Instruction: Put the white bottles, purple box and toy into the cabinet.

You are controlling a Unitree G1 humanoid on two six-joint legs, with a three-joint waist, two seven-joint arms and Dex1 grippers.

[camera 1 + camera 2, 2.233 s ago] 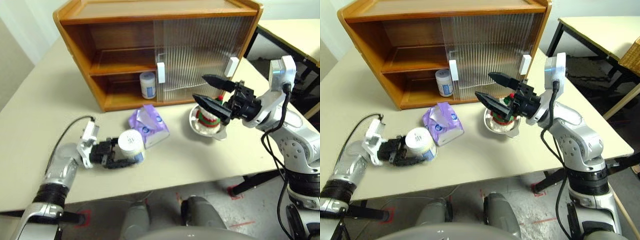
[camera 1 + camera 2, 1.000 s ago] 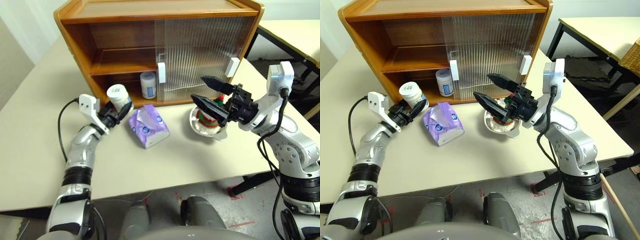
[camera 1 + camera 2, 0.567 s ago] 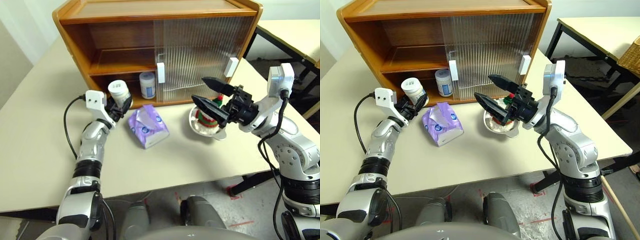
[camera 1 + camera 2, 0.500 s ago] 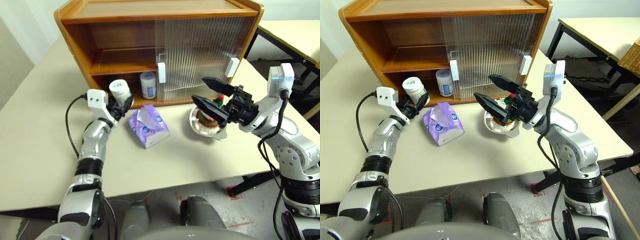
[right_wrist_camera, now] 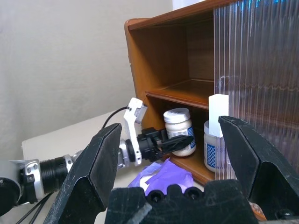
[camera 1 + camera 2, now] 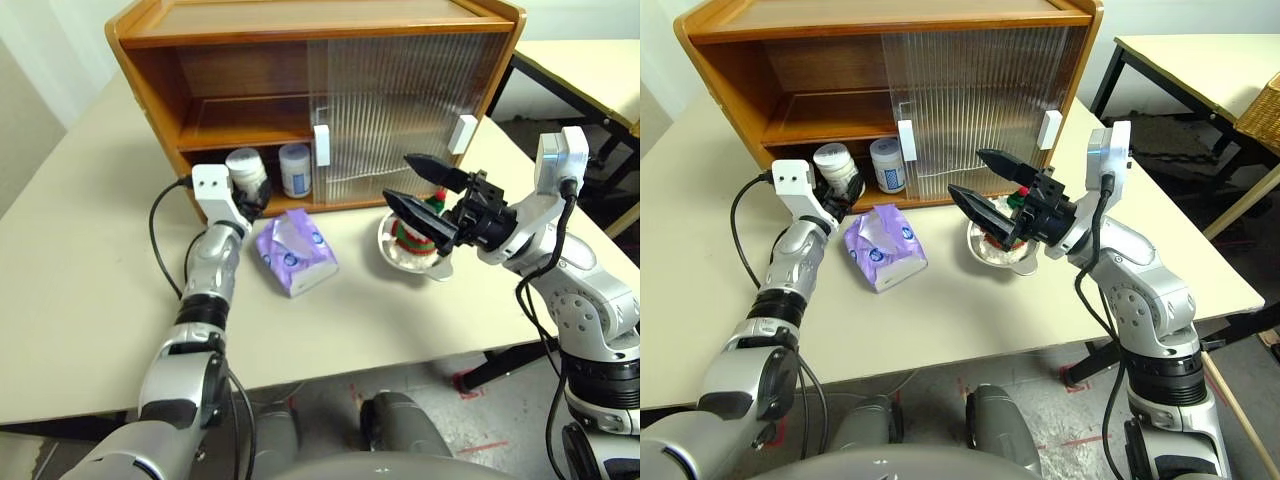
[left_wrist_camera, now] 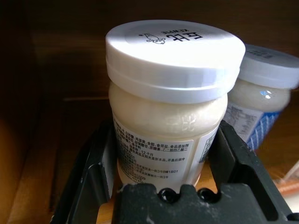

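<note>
Left gripper [image 7: 161,186] is clamped on an upright squat white plastic jar [image 7: 170,98] at the orange-brown wooden cabinet's [image 6: 160,85] lower-shelf mouth, upper left of frame, beside the second white jar [image 6: 295,168], while the right gripper [image 6: 412,185] hangs wide open, empty, mid-right.

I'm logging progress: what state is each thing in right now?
Held bottle: upright, gripped by left end effector at cabinet's lower opening.
Second bottle: upright inside cabinet.
Purple box: on table.
Toy: in bowl.
Right end effector: open, empty.
Left door: open.
</note>
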